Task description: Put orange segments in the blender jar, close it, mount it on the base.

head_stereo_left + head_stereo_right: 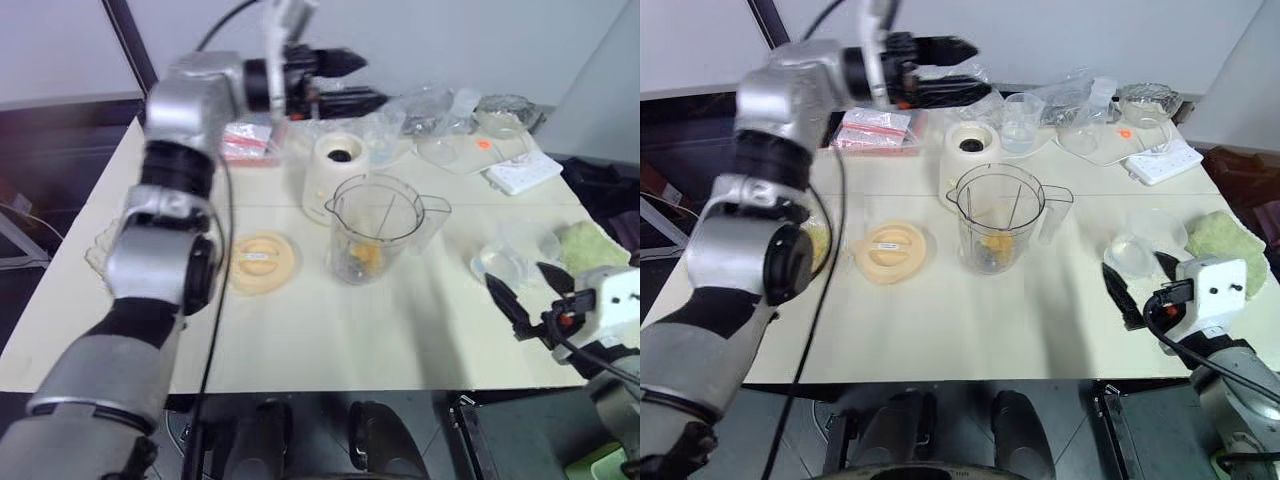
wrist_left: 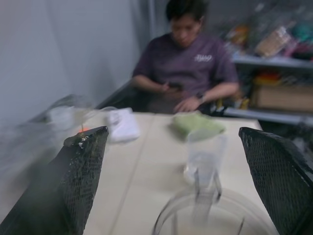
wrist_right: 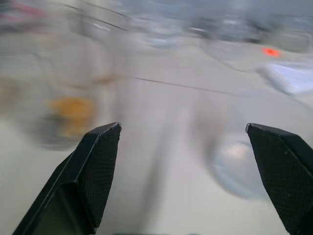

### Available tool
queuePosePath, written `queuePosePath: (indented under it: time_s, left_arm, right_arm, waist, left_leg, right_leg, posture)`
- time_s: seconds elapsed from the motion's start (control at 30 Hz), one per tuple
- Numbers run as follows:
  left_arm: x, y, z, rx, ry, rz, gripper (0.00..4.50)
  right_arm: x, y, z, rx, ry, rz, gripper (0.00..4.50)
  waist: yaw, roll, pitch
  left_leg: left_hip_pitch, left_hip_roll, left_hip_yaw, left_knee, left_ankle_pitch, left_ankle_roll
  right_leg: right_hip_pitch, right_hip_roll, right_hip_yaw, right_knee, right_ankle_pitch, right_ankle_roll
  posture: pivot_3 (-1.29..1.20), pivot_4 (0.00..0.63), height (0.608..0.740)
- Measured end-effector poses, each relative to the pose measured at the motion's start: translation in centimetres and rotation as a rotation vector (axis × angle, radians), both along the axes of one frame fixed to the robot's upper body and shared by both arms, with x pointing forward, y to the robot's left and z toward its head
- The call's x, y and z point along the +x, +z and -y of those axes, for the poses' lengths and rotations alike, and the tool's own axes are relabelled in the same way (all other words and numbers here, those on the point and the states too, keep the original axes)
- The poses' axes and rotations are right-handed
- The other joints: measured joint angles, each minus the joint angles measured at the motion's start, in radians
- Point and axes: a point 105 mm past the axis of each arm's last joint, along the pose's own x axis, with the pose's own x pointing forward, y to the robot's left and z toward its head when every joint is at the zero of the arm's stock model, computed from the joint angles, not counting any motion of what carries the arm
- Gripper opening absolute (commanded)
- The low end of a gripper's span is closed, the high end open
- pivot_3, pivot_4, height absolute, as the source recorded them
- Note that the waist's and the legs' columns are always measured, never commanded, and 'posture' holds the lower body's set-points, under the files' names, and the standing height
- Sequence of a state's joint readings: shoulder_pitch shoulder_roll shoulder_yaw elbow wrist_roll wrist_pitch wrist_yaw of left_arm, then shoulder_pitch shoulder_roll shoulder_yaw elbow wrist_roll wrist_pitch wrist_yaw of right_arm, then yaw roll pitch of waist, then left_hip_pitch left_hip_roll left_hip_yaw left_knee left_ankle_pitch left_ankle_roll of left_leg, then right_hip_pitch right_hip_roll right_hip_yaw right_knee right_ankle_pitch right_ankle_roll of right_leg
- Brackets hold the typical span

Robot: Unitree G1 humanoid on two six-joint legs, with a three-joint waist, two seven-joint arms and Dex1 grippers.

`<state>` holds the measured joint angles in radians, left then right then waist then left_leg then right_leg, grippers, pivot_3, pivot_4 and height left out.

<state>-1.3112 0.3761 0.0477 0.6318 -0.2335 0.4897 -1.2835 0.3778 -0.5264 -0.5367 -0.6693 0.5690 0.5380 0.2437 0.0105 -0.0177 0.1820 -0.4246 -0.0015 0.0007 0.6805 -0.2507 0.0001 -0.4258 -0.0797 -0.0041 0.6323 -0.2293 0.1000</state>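
Blender jar (image 1: 378, 226): upright at mid-table, lidless, just before the base (image 1: 333, 170); orange segments (image 1: 366, 258) at its bottom, their number hard to make out through the clear wall. Cream lid (image 1: 261, 260) flat beside the jar. Left gripper (image 1: 355, 83): raised above the base, pointing level across the table, fingers apart, empty. Right gripper (image 1: 530, 288): raised near the table's right edge, fingers spread wide, empty; its wrist view heavily blurred.

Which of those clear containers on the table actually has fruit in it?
The tall blender jar in the middle of the table, with spout and handle: yellow-orange segments lie at its bottom. The smaller clear cup behind it looks empty.
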Motion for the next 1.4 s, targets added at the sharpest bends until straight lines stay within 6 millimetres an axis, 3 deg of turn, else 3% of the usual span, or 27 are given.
queuePosePath:
  time_s: [0.13,0.33,0.5,0.77,1.03,1.4]
  left_arm:
    - [-2.8,-4.1,-1.2,0.069,-0.041,-0.058,4.46]
    - [-8.1,-8.4,-1.8,0.151,-0.096,-0.093,4.46]
    - [-9.6,-9.0,-2.2,0.164,-0.072,-0.115,4.46]
    - [-10.7,-9.7,-3.7,0.19,-0.025,-0.176,4.46]
    - [-11.4,-9.9,-4.5,0.227,-0.009,-0.191,4.46]
    - [-11.1,-9.9,-4.9,0.232,0.028,-0.195,4.46]
  right_arm:
    - [0.3,-1.1,1.4,-0.01,-0.084,-0.01,4.29]
    - [1.3,-4.3,6.0,-0.017,-0.351,-0.069,4.29]
    - [2.6,-5.8,8.5,-0.016,-0.439,-0.106,4.29]
    - [6.3,-6.6,11.1,-0.013,-0.469,-0.094,4.29]
    - [7.0,-7.7,11.5,-0.008,-0.469,-0.1,4.29]
    - [9.0,-7.5,11.8,0.008,-0.46,-0.063,4.29]
  waist:
    - [0.003,0.0,0.0]
    - [-0.001,0.001,0.001]
    - [0.001,0.004,0.001]
    - [-0.024,0.006,0.001]
    - [-0.025,0.006,0.001]
    - [-0.028,0.006,0.001]
  left_leg:
    - [-0.001,-0.001,0.0,0.002,0.0,0.0]
    - [0.001,-0.001,0.002,0.002,0.0,0.0]
    - [0.004,-0.001,0.001,0.001,0.001,0.001]
    - [0.004,-0.001,0.003,0.0,0.001,0.001]
    - [0.006,-0.001,0.004,0.0,0.001,0.001]
    - [0.006,-0.001,0.005,0.0,0.001,0.001]
  right_leg:
    - [0.001,-0.001,0.001,-0.001,0.0,-0.001]
    - [0.001,-0.002,0.002,-0.002,0.001,-0.003]
    - [0.003,-0.001,0.002,-0.001,0.002,-0.004]
    - [0.003,0.0,0.003,-0.001,0.002,-0.003]
    - [0.004,0.0,0.004,-0.001,0.002,-0.003]
    - [0.004,0.0,0.004,-0.001,0.002,-0.003]
  posture:
    - [0.0,0.15,0.74]
    - [0.0,0.15,0.74]
    - [0.0,0.15,0.74]
    - [0.0,0.15,0.74]
    - [0.0,0.15,0.74]
    - [0.0,0.15,0.74]
